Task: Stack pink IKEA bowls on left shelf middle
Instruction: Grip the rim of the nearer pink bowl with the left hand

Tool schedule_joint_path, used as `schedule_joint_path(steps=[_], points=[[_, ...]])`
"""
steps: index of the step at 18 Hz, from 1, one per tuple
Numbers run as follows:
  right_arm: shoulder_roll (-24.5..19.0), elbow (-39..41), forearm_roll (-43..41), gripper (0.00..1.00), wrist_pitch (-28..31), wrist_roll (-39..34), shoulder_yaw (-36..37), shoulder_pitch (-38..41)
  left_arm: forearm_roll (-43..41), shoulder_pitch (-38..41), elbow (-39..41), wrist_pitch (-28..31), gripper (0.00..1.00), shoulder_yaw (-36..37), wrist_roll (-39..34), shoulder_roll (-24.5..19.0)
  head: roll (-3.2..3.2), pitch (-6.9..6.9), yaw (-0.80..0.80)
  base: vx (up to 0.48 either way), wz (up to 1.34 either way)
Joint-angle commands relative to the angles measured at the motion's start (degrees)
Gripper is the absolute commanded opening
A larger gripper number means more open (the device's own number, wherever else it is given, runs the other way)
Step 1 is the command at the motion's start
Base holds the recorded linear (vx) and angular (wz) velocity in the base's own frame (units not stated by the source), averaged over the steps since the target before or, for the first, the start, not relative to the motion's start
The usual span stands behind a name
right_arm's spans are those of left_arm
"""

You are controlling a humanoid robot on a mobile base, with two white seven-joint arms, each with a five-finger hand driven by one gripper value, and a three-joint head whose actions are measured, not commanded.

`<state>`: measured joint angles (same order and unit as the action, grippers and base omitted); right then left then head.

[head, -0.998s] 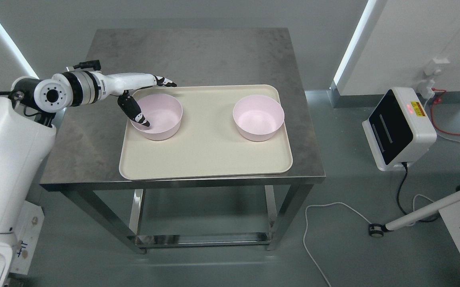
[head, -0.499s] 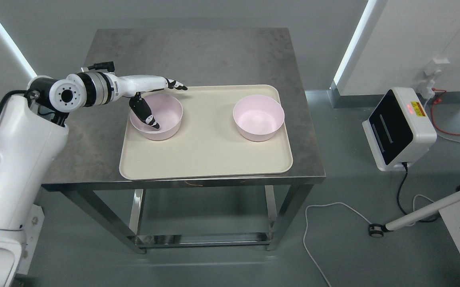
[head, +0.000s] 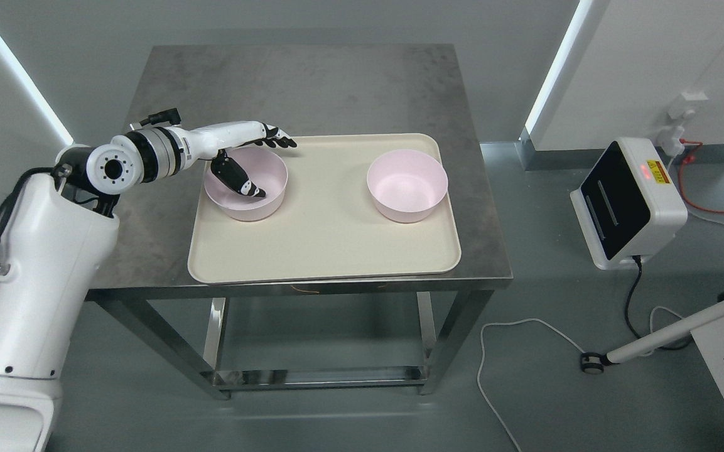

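- The white left hand (head: pixel 245 154) straddles the far rim of the left pale pink plastic bowl (head: pixel 247 184), thumb inside, fingers (head: pixel 277 137) outstretched, not clamped.
- Both bowls, the second round pink bowl (head: pixel 407 184) well apart, sit on the cream rectangular tray (head: pixel 324 245).

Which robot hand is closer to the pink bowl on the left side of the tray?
The left hand. It is right at the left pink bowl, thumb dipping inside and fingers stretched over the far rim. The right hand is not in view.
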<state>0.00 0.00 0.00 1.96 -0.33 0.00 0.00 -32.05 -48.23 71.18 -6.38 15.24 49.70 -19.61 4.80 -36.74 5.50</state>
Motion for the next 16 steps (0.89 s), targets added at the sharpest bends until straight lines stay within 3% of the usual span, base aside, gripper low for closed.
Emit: schedule_joint_path(steps=[1, 11, 16], points=[[1.00, 1.93, 0.00, 1.00, 0.06, -0.02, 0.62, 1.67, -0.21, 0.33, -0.25, -0.04, 0.63, -3.91, -0.05, 2.39, 0.00, 0.00, 0.00, 0.000, 0.00], [1.00, 1.93, 0.00, 1.00, -0.03, -0.02, 0.62, 1.67, -0.03, 0.41, -0.34, -1.00, 0.36, -4.26, 0.66, 2.30, 0.00, 0.00, 0.00, 0.000, 0.00], [1.00, 1.93, 0.00, 1.00, -0.03, -0.02, 0.62, 1.67, -0.03, 0.94, -0.51, -1.09, 0.28, -3.38, 0.66, 2.21, 0.00, 0.00, 0.00, 0.000, 0.00]])
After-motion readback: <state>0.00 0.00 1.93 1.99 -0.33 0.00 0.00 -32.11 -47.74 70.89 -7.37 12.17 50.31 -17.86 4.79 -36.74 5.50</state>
